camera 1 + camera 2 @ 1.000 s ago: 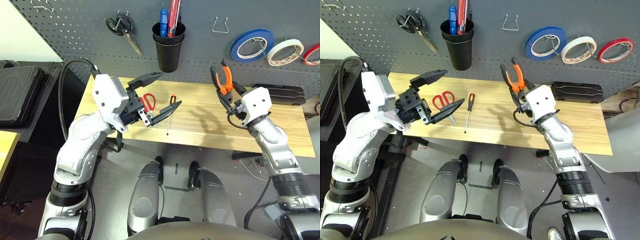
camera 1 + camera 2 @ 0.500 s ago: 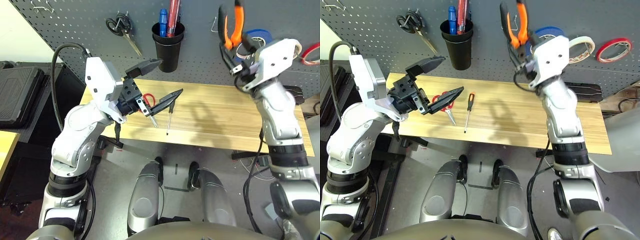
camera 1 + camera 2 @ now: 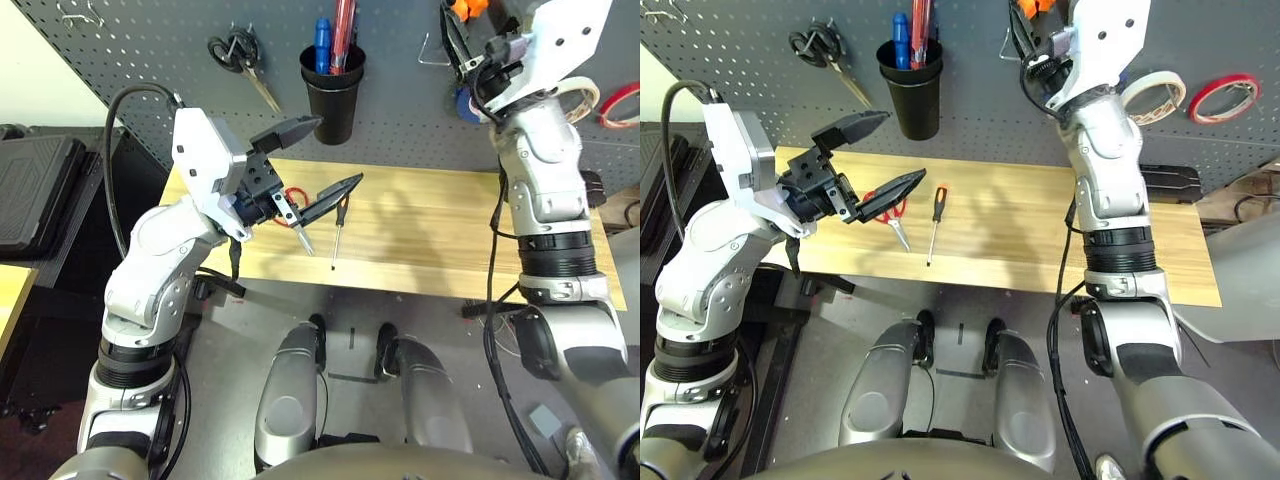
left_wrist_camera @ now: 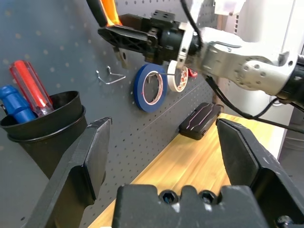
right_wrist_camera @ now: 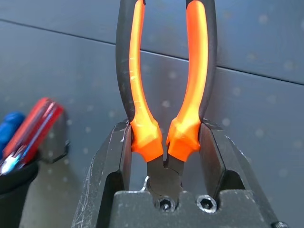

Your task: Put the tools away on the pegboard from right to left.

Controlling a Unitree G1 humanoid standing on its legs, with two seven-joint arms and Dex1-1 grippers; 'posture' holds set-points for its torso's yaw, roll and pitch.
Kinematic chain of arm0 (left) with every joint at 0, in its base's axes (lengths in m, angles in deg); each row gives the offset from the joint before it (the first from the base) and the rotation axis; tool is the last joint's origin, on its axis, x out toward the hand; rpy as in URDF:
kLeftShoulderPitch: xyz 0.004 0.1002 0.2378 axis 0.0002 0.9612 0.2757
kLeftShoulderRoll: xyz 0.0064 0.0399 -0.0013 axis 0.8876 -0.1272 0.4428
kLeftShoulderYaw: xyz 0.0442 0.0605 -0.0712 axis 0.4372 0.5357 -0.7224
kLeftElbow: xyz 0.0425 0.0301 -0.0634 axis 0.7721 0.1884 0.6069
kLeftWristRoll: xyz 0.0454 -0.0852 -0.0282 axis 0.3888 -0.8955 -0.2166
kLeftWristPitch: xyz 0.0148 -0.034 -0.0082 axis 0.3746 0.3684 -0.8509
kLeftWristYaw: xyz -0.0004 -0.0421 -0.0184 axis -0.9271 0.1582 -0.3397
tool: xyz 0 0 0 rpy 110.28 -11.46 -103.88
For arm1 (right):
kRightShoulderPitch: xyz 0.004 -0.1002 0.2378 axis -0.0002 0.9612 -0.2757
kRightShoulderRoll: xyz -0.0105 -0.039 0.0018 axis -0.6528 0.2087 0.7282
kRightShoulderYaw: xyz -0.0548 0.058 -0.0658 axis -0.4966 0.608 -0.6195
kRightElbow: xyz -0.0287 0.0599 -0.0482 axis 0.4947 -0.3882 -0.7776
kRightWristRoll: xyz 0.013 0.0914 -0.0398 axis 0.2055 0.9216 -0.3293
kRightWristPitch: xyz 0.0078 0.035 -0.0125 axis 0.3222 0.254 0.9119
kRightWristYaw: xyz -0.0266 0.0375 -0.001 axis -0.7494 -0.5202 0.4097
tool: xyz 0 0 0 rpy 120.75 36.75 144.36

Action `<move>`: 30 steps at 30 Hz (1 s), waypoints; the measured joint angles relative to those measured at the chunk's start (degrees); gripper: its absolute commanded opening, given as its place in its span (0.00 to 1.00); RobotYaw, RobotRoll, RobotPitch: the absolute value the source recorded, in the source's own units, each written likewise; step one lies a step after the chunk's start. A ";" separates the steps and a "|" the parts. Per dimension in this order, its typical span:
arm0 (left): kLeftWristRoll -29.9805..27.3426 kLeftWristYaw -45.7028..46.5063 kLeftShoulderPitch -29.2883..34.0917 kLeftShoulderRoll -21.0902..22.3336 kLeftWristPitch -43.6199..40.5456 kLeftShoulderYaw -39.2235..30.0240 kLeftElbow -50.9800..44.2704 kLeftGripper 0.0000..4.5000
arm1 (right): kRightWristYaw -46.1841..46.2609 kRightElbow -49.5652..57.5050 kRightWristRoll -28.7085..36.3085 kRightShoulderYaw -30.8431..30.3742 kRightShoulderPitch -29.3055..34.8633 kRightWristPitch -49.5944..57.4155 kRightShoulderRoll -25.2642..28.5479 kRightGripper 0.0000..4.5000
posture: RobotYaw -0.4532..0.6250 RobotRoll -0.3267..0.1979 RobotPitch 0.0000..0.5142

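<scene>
My pincer point(image 5: 165, 142) clamps the pliers point(image 5: 164, 85) at the base of their orange-and-black handles, which rise upright close before the pegboard point(image 5: 266, 123). Beside the pliers, a black cup point(image 5: 16, 190) holds red and blue handles.

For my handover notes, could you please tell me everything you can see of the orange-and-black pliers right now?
The pliers have two curved handles, orange on the inner faces and black on the outer, looking rubbery, above a dark metal head. The right gripper is shut on them: its black fingers press the orange shoulders from both sides, handles pointing away from the wrist. They are lifted clear of the table, held up before the dark grey pegboard, near a bare wire hook. Their tips are hidden.
</scene>
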 measured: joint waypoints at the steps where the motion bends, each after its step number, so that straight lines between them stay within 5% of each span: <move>1: 0.02 0.13 0.07 0.05 -0.05 0.00 -0.06 1.00 | 0.17 -1.42 0.12 0.29 -0.72 -0.63 -0.12 0.47 | 0.64 0.62 0.51; 23: 0.67 2.18 1.59 1.46 -1.18 -0.01 -2.12 1.00 | 0.55 -14.70 0.28 0.56 -3.64 -4.81 -3.73 0.47 | 0.67 0.62 0.53; 30: 1.56 2.25 2.29 1.40 -1.00 0.48 -1.95 1.00 | 1.59 -13.14 -2.31 -0.06 3.47 -10.74 -3.70 1.00 | 0.66 0.62 0.52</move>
